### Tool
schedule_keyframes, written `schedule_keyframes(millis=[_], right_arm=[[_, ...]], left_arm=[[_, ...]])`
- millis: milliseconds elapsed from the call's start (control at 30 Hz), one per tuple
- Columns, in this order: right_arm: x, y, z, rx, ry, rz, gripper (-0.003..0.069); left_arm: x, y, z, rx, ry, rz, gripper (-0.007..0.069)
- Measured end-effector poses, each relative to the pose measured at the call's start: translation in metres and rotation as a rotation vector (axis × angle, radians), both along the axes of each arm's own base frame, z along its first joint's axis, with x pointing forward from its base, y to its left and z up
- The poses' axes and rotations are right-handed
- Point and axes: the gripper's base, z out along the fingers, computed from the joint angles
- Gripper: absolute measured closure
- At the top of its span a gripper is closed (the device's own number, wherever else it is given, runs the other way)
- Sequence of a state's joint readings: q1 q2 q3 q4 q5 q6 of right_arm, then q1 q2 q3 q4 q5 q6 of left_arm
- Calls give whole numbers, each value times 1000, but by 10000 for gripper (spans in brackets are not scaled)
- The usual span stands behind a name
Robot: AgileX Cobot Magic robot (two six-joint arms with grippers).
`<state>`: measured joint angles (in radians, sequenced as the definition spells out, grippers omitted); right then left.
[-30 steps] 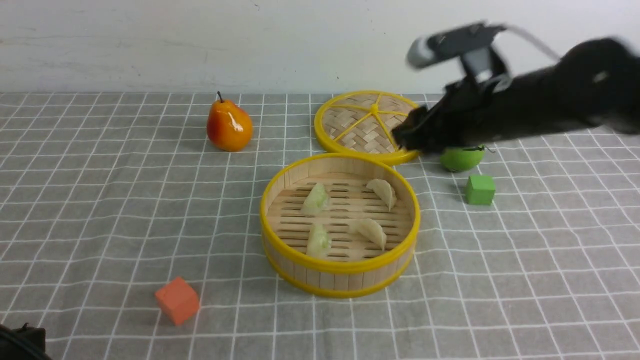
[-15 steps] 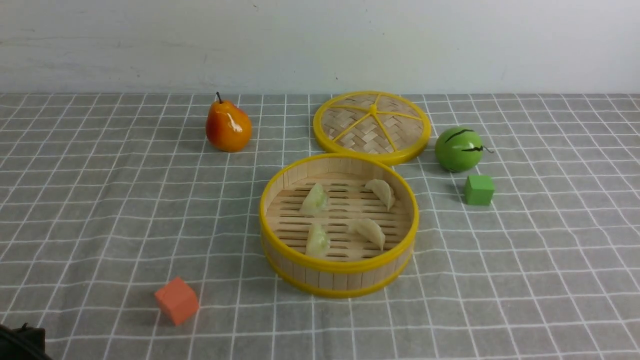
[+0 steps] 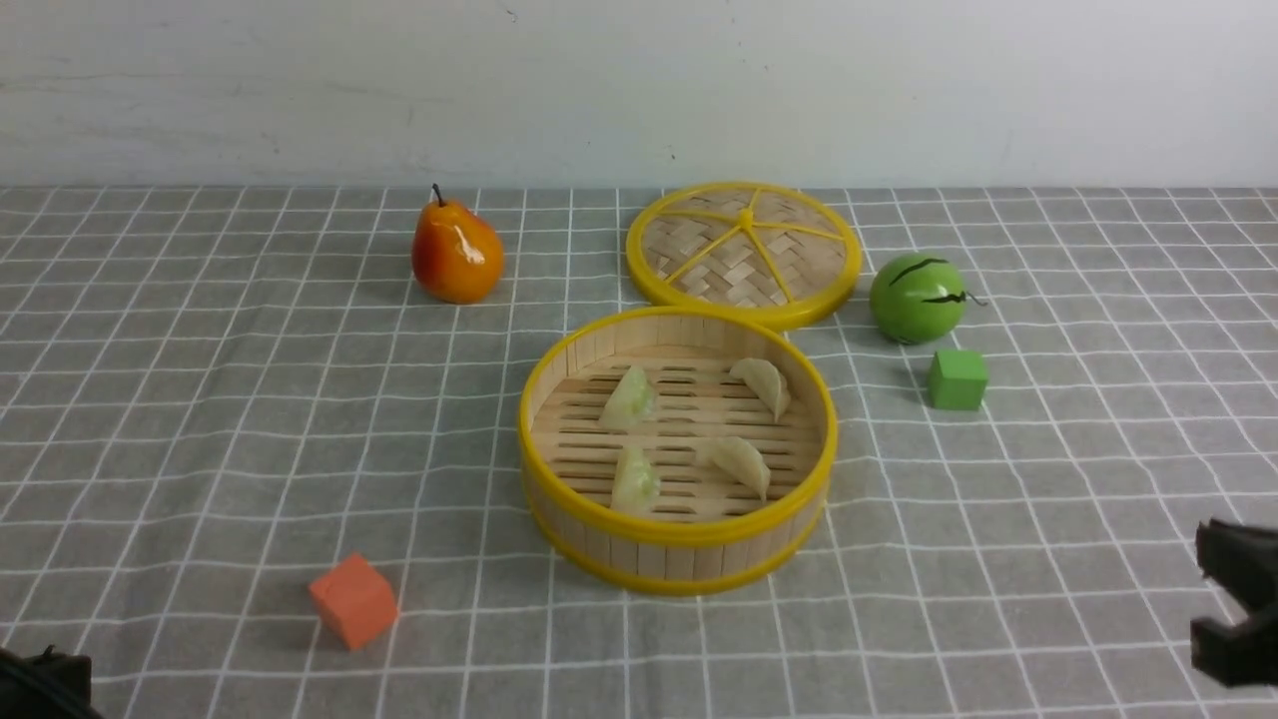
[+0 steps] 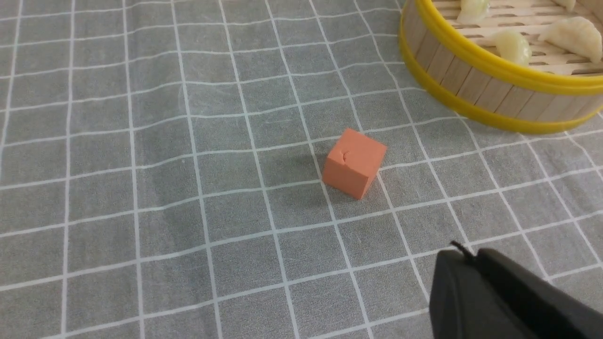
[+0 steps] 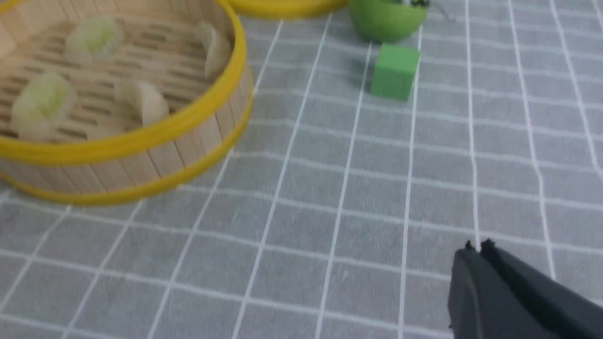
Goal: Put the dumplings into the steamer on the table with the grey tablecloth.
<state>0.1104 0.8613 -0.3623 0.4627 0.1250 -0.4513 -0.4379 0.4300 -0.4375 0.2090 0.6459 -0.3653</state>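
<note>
All 4 small crescent dumplings, 2 pale green, 2 cream, lie inside the round yellow-rimmed bamboo steamer on the grey gridded tablecloth; the black left hand and right hand sit closed and empty, with nothing seemingly left to carry.

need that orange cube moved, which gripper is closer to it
Left. The left gripper sits close to the orange cube; the right gripper is far off, beyond the steamer.

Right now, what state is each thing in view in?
steamer, uncovered, all four dumplings inside.
dumplings, lying on the slatted floor, none held.
lid, off, flat on the tablecloth behind the steamer.
pear, upright.
left gripper, shut, empty.
right gripper, shut, empty.
</note>
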Motion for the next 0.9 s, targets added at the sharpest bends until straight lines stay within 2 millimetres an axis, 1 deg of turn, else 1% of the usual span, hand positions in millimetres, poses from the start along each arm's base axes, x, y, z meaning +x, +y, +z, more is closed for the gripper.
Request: schedule_keyframes(millis=[100, 133, 167, 200, 233, 267, 367, 467, 567, 667, 833, 900], right_arm=[[-9, -1, -19, -6, 59, 1, 675], [-9, -1, -19, -6, 59, 3, 675], [-17, -1, -25, -6, 70, 9, 675], [-20, -1, -27, -5, 68, 11, 673], [-34, -2, -33, -1, 53, 18, 673], [-42, -3, -33, 3, 21, 19, 673], [-68, -5, -49, 12, -52, 22, 671], [-89, -6, -62, 24, -127, 44, 669], [-105, -2, -66, 36, -169, 106, 664], [-111, -1, -63, 45, -226, 128, 661], [-112, -1, -62, 44, -228, 134, 659], [-112, -2, -63, 14, -230, 133, 657]], left_arm=[[0, 0, 0, 0, 0, 0, 587], [0, 0, 0, 0, 0, 0, 587], [0, 0, 0, 0, 0, 0, 586], [0, 0, 0, 0, 0, 0, 586], [0, 0, 0, 0, 1, 0, 585], [0, 0, 0, 0, 1, 0, 584], [0, 0, 0, 0, 1, 0, 580], [0, 0, 0, 0, 1, 0, 575], [0, 0, 0, 0, 1, 0, 573], [0, 0, 0, 1, 3, 1, 568], [0, 0, -1, 4, 9, 2, 565], [0, 0, -1, 4, 10, 2, 562]])
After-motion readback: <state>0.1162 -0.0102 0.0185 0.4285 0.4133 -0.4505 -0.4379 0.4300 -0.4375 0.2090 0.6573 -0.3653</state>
